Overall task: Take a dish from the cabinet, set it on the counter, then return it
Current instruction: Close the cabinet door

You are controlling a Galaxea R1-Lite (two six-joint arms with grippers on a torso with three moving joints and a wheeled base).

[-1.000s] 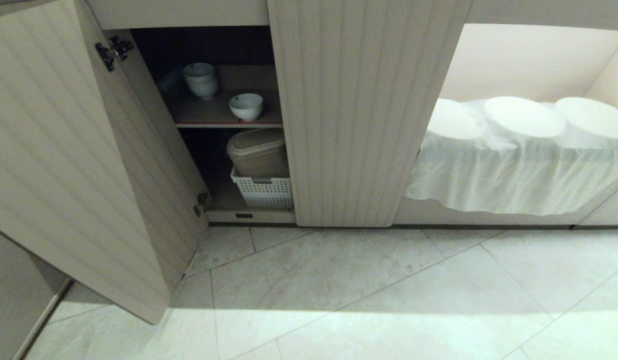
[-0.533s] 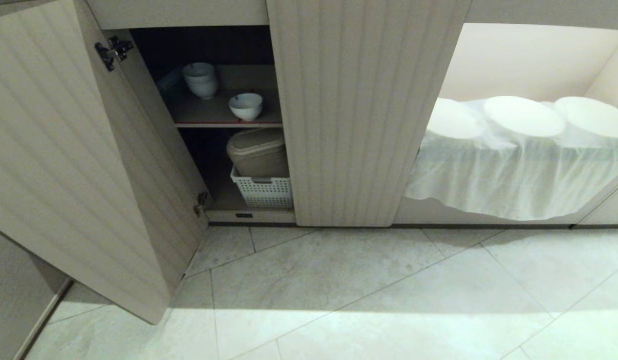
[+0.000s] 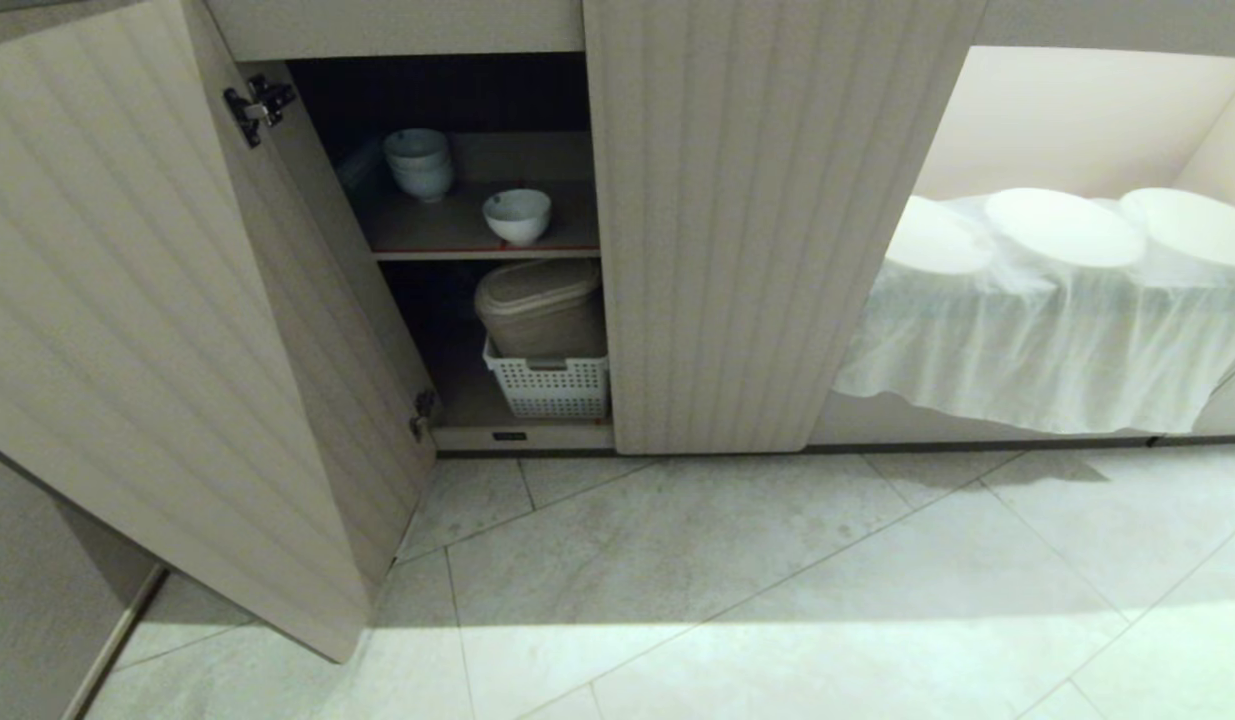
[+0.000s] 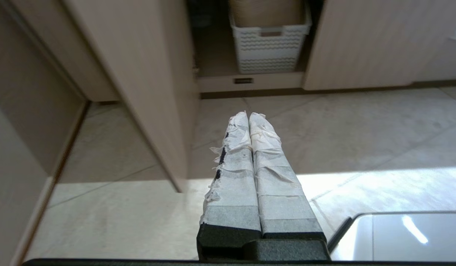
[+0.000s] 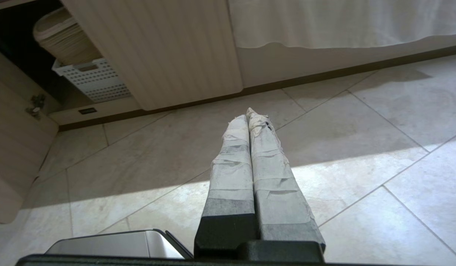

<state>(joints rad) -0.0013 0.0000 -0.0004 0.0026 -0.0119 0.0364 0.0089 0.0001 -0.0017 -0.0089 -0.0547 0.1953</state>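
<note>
The cabinet (image 3: 777,230) has its left fluted door (image 3: 157,330) swung wide open. On its red-edged upper shelf (image 3: 477,250) a small white dish (image 3: 517,215) stands alone near the front. Behind it to the left sits a stack of similar white bowls (image 3: 419,163). The counter is out of view. Neither arm shows in the head view. My left gripper (image 4: 249,114) hangs shut and empty above the floor tiles, pointing toward the cabinet. Further right, my right gripper (image 5: 249,113) is likewise shut with nothing in it.
On the lower shelf a white perforated basket (image 3: 552,385) holds a beige lidded container (image 3: 542,305). Right of the closed door, an open bay holds round white shapes under a thin white cloth (image 3: 1047,330). Pale floor tiles (image 3: 777,600) stretch in front.
The whole head view has shifted slightly to the right, so the camera has moved. Nothing in the cabinet has moved.
</note>
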